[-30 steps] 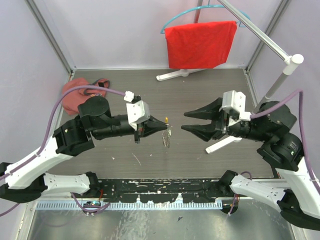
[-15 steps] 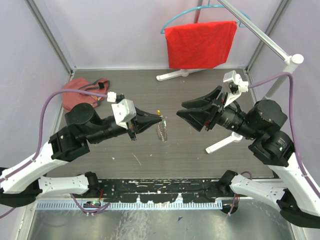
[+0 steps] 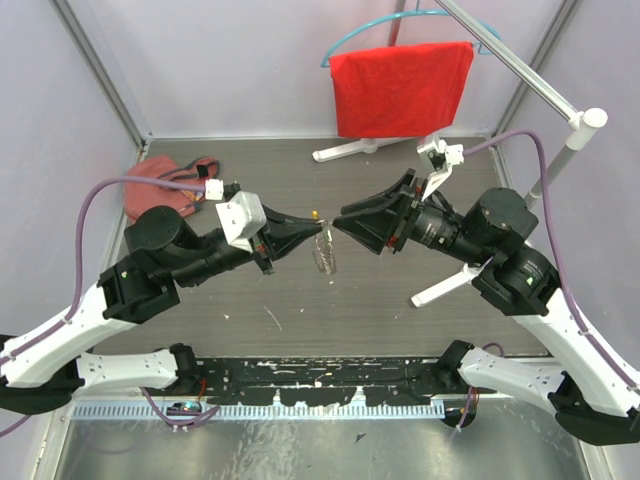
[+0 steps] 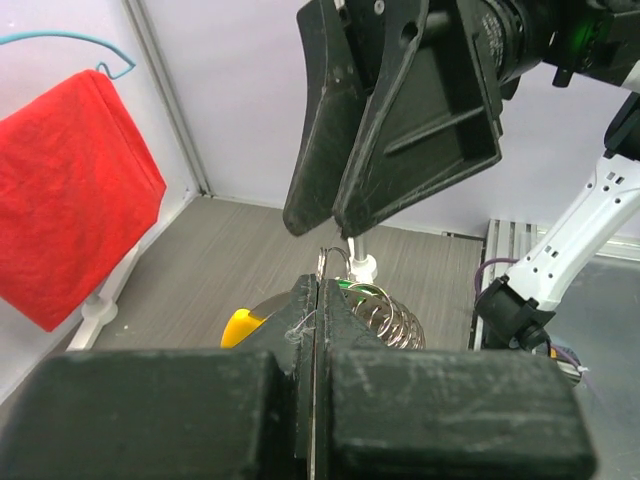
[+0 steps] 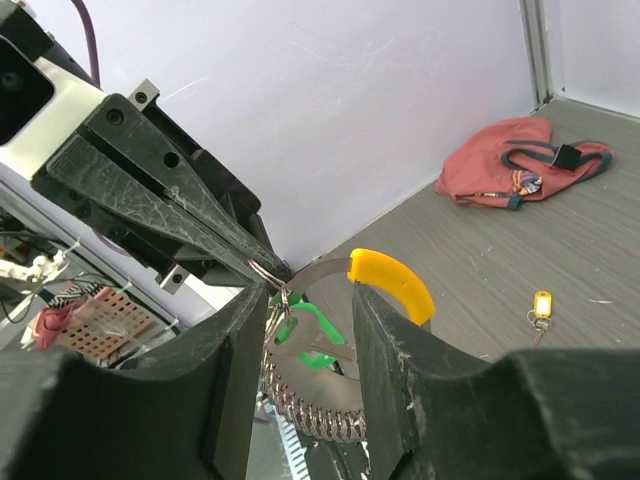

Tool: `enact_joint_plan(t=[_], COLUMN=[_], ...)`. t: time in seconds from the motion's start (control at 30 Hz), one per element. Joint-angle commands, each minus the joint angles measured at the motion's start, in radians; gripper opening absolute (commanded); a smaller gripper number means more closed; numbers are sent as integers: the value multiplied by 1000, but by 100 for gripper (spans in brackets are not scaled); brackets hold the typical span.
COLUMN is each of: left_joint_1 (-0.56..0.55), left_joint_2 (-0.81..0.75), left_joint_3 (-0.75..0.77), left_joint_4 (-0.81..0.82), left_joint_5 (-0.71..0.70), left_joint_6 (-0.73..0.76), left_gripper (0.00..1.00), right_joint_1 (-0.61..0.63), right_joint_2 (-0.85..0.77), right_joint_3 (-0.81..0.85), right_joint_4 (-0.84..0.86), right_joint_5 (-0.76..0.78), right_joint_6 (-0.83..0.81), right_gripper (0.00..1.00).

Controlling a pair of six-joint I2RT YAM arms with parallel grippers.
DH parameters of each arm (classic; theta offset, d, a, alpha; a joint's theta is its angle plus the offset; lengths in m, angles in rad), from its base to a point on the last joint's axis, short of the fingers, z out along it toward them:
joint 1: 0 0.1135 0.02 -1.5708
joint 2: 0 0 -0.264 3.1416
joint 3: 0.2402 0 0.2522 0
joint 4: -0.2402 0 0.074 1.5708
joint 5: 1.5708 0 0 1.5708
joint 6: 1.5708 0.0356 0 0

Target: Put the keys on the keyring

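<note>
Silvery coiled keyring (image 3: 322,256) with an orange piece is hanging from the left gripper (image 3: 314,234), which is pinching it. The right gripper (image 3: 349,231) is hovering just beside it, fingers apart.

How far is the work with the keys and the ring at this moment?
Only partly done: the green key hangs at the keyring, though whether it is threaded on is unclear. In hand: the left gripper is shut on the keyring, held above the table, and the right gripper stands open, its tips close to it. Left: the small yellow key lies on the table, apart.
</note>
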Motion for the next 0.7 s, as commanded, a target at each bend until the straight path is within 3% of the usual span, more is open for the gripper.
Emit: enact_joint_plan(t=[0.0,0.27,0.57,0.67], left_joint_1=[-2,-2,-2,-2], left_joint_2=[-12,-11,-13,-12], left_joint_3=[-10,-14,-17,-17], left_joint_4=[79,94,94,94], left_joint_5=[-17,-26,-27,-24], left_joint_6=[12,16,19,20], left_gripper=[0,0,0,0], right_joint_1=[-2,0,-1,-1], right_joint_2=[6,22,33,36], right_joint_3=[11,18,17,20], right_joint_4=[50,45,41,41], right_joint_5=[-46,-93,-115,-121], right_joint_6=[23,21,20,20], right_gripper=[44,27,28,20])
